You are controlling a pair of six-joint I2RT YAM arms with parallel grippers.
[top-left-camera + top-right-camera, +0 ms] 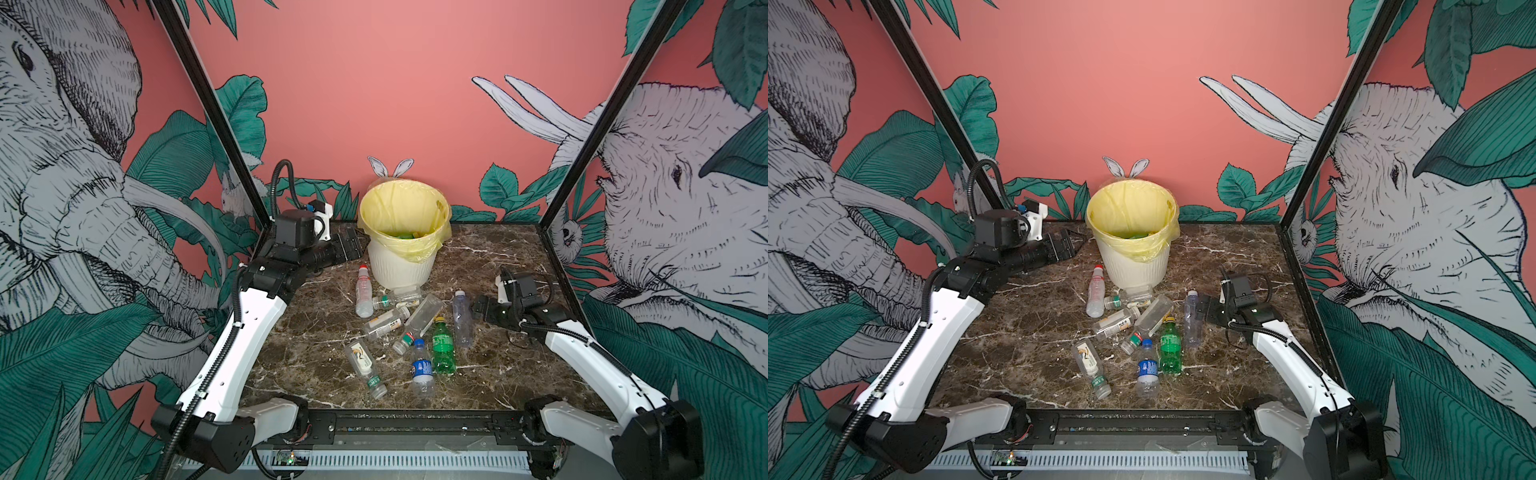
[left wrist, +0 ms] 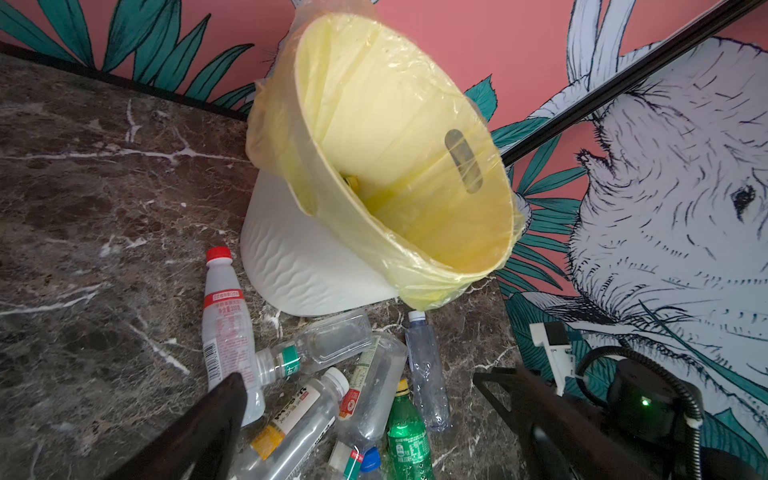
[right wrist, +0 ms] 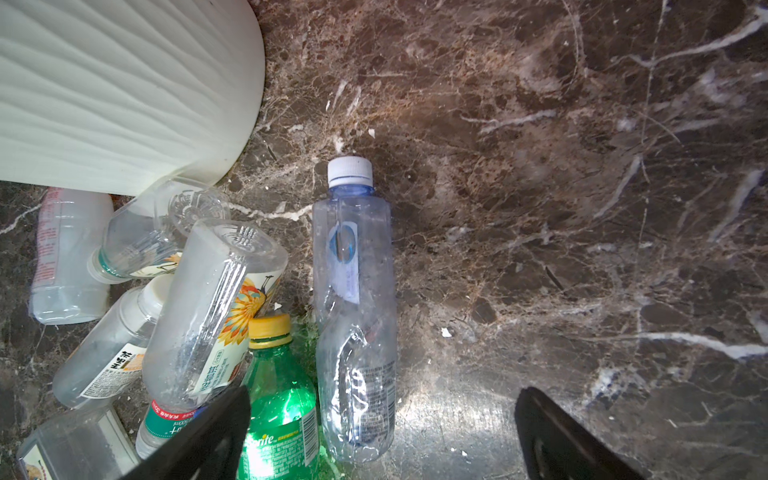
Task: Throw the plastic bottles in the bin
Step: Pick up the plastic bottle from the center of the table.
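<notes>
Picking step: the right hand (image 1: 483, 309) sits low over the bench (image 1: 307, 336), released and empty, just beside a clear white-capped bottle (image 1: 462, 318). Next it needs to straddle that bottle and clench. The left hand (image 1: 352, 245), also released, hovers beside the one bin (image 1: 399, 266). Roughly eight bottles lie loose in front of the bin.

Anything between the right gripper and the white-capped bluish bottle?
Nothing visible. The open right gripper sits right by the bluish bottle, with bare marble table on that side. The green Sprite bottle lies close along its other side.
</notes>
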